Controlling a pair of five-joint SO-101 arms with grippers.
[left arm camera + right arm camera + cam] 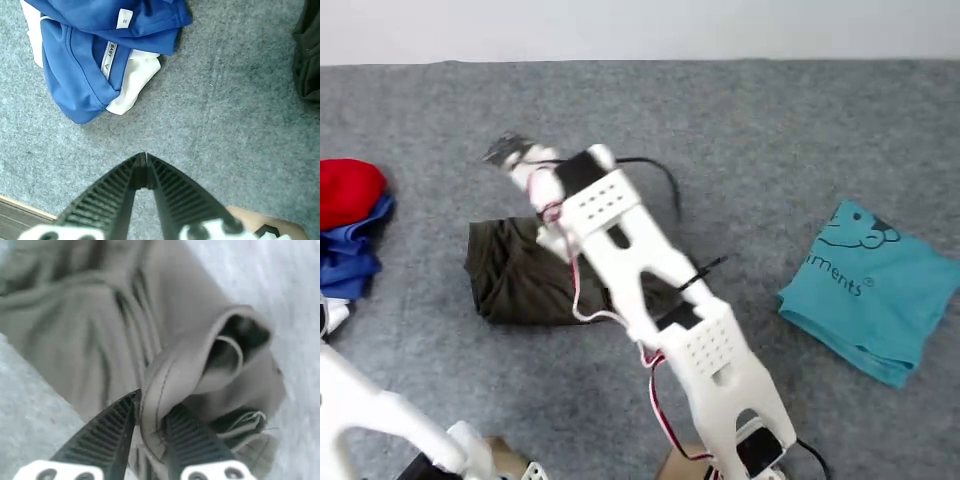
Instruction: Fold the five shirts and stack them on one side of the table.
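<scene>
An olive shirt point(515, 275) lies bunched in the middle of the grey table point(770, 150). My right gripper point(556, 240) is over its left part. In the right wrist view, that gripper point(151, 402) is shut on a raised fold of the olive shirt point(100, 330). A teal shirt point(870, 290) lies folded at the right. A red shirt point(348, 190) and a blue shirt point(355, 250) are heaped at the left edge. My left gripper point(146, 157) is shut and holds nothing, above bare table short of the blue shirt point(90, 65) and a white shirt point(135, 82).
The left arm point(380, 420) rises from the front left corner. The right arm point(700, 350) crosses the table's middle from the front edge. A brown base piece point(255, 220) sits near the left arm. The olive shirt point(307, 60) shows at the left wrist view's edge.
</scene>
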